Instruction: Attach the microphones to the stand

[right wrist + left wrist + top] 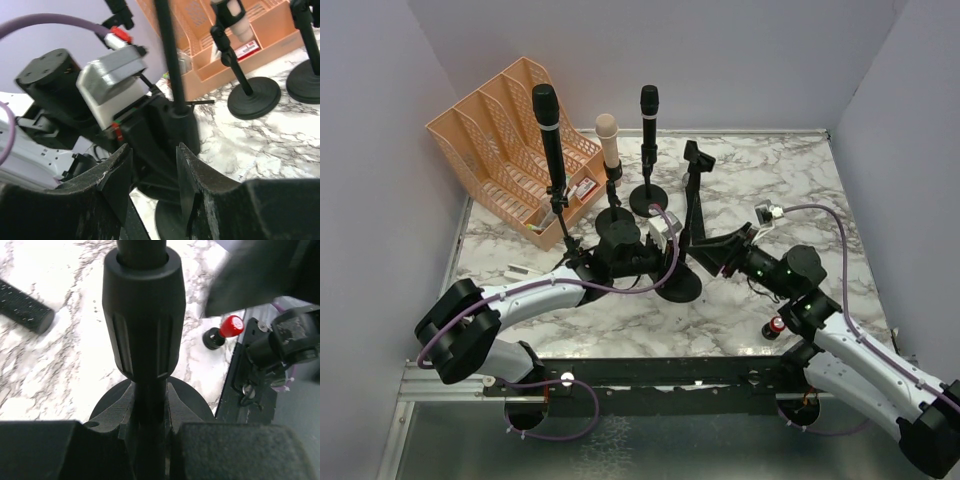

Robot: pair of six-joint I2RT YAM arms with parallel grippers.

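Found one black microphone point(25, 305) loose on the table point(60, 370), beyond and left of the left gripper point(150, 440), itself clamped on the empty stand point(144, 315). Noted the right gripper point(154, 165) spread and empty, near that stand. Judged it best to steady the stand, then grip the microphone mid-body.

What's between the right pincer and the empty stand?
The left pincer, clamped low on the stand, sits right in front of the open right pincer. Nothing else visible blocks it.
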